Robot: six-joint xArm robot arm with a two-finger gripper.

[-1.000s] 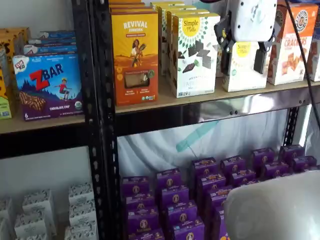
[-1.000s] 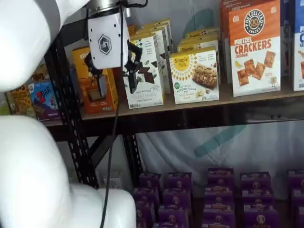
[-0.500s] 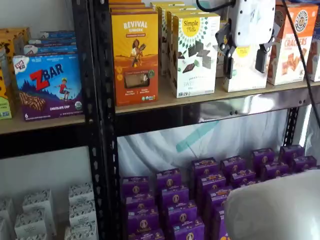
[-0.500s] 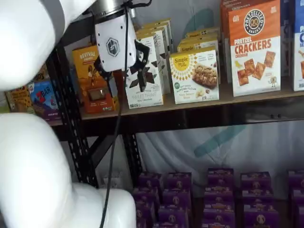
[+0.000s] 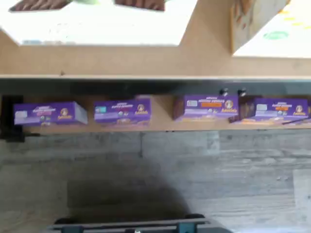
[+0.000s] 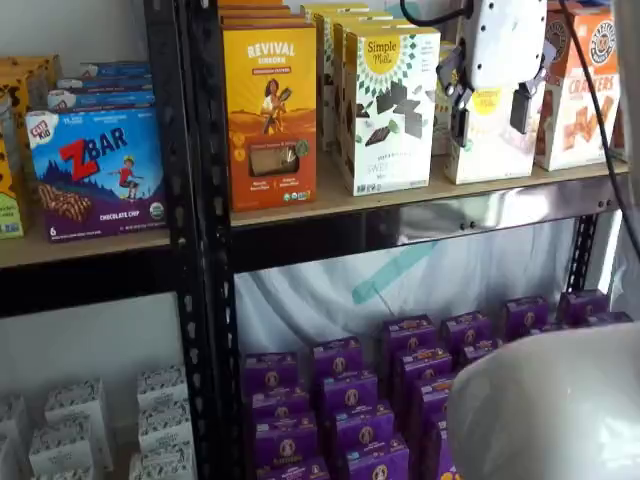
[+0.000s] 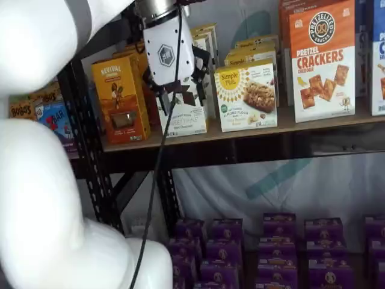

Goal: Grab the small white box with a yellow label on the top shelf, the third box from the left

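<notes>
Item: small white box point(image 7: 248, 96), short carton with a yellow round logo. Location: on the top shelf point(image 7: 313, 123), between the taller white box with dark chocolate pieces point(image 6: 388, 108) and the orange-and-white crackers box point(image 7: 322, 60); upright, face forward, about half its neighbours' height.

Item: pincer point(image 6: 490, 110), white body, two black fingers. State: released, a plain gap showing between the fingers. Location: in front of the small white box in a shelf view, one finger over each side of its face; in the other shelf view point(image 7: 180, 90) it hangs before the taller white box, so it probably stands well short of the shelf.

Relation: small white box lies behind the pincer, deeper on the shelf, untouched.

Risks, as judged:
- Fingers closing before reaching past the front corners; the box would be pushed back, not held.
- A finger drifting toward the taller white box could tip it.
- Cable point(image 7: 157, 180) hanging below the pincer might catch the shelf rail.
</notes>
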